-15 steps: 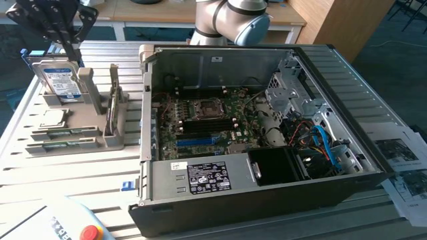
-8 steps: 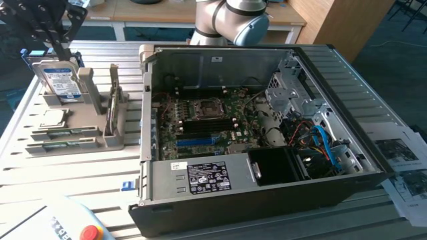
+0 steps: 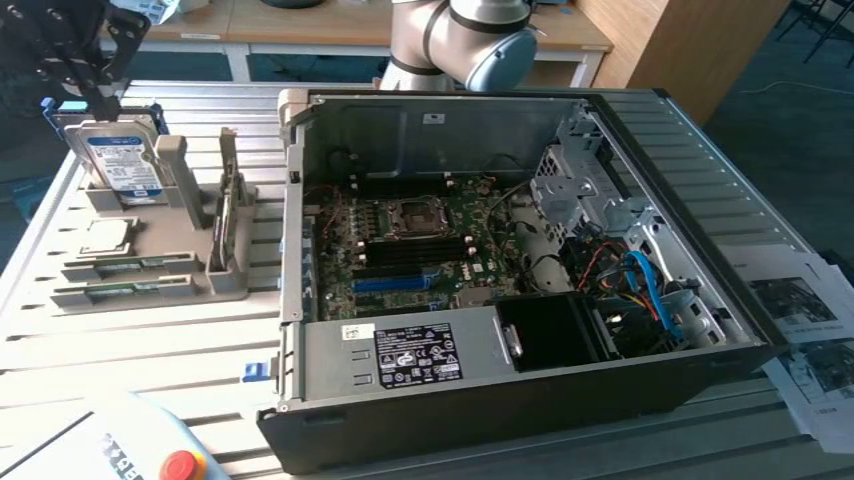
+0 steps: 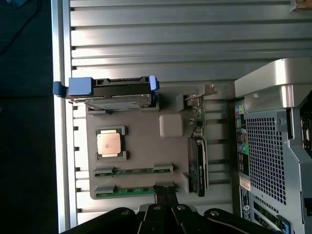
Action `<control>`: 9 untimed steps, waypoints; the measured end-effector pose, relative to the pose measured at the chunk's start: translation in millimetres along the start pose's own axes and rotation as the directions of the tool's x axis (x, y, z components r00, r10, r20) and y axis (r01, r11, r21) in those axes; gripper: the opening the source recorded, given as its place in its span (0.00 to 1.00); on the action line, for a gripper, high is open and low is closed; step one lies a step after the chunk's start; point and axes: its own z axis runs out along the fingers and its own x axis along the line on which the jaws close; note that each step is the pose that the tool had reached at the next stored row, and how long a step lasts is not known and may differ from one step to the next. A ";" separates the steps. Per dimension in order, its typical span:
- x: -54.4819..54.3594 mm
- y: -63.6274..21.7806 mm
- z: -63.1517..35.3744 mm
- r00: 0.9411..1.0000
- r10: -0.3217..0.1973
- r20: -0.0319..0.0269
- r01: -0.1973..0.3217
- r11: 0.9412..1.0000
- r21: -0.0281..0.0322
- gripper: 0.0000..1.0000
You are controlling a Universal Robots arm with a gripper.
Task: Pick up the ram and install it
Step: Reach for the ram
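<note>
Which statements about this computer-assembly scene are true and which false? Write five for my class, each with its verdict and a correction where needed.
1. Two green ram sticks lie in the grey holder. True.
2. The jaws hold a ram stick. False: they are shut on nothing, and both sticks lie in the holder.
3. The computer case is open, so its motherboard can be seen. True.
4. The hard drive lies flat inside the case. False: it stands upright in the holder, outside the case.
5. The holder sits on the exterior view's right of the case. False: it sits on that view's left.
</note>
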 end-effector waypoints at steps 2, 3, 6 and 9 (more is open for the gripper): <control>3.8 -0.1 0.0 1.000 0.000 0.000 0.000 1.000 0.000 0.10; 4.4 -0.2 0.0 1.000 0.000 0.000 0.000 1.000 0.000 0.10; 4.4 -0.2 0.0 1.000 0.000 0.000 0.000 1.000 0.000 0.10; 4.4 -0.2 0.0 1.000 0.000 0.000 0.000 1.000 0.000 0.10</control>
